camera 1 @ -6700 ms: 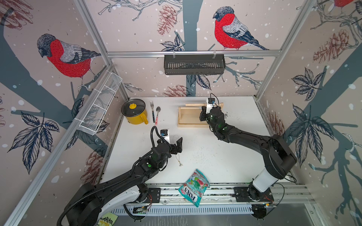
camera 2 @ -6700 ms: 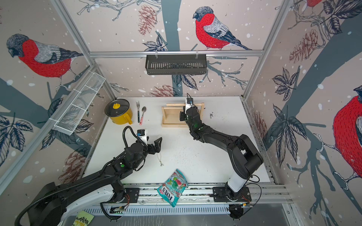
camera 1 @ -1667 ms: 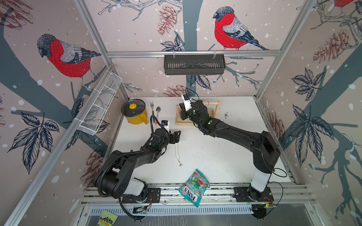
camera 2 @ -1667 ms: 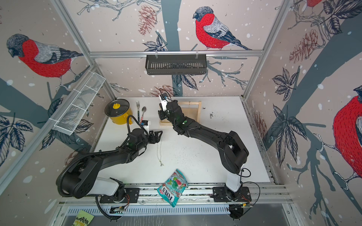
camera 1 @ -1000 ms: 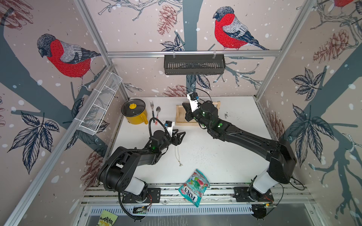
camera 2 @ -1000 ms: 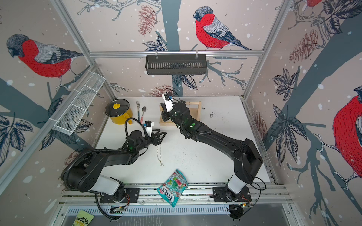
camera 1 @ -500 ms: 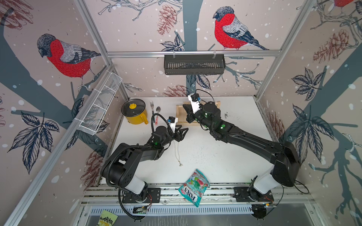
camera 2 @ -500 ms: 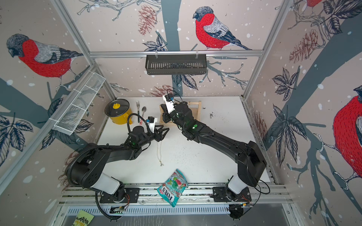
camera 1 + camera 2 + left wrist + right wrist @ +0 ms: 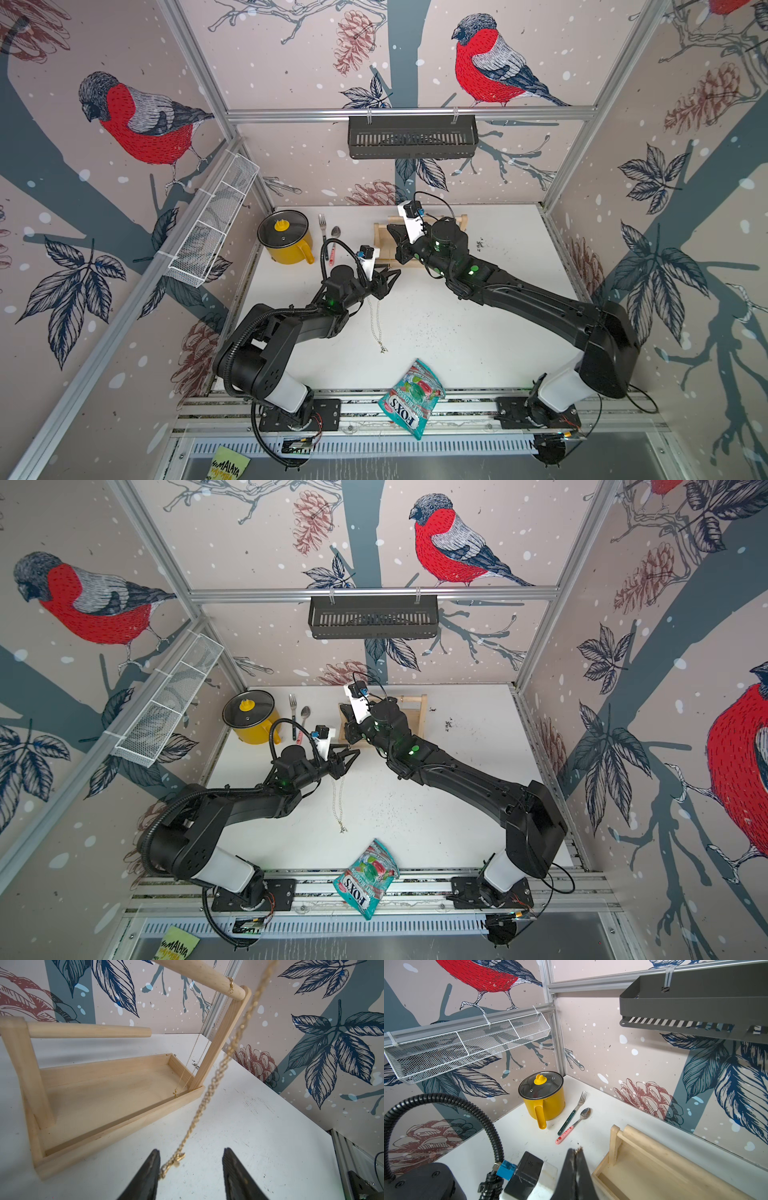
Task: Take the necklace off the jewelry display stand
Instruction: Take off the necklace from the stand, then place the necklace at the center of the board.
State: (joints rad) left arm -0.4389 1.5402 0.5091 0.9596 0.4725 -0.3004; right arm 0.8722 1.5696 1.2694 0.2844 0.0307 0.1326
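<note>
Gold chain: hangs free, top end pinched in the right gripper, whose jaws are closed tight on it, above the stand's near corner. It looks clear of the bar.

Its lower end, with a small charm, dangles between the left gripper's half-spread jaws and brushes one finger. Nothing is gripped there.

Handling, my guess: light, limp, slick links. It swings at any nudge and would slip from a loose pinch. Best hold is square across the links, just above the charm.

Thin necklace hangs on the bar, pendant over the tray. It is finer and likely to snag.

Pearl string lies on the table, beside the left arm.
</note>
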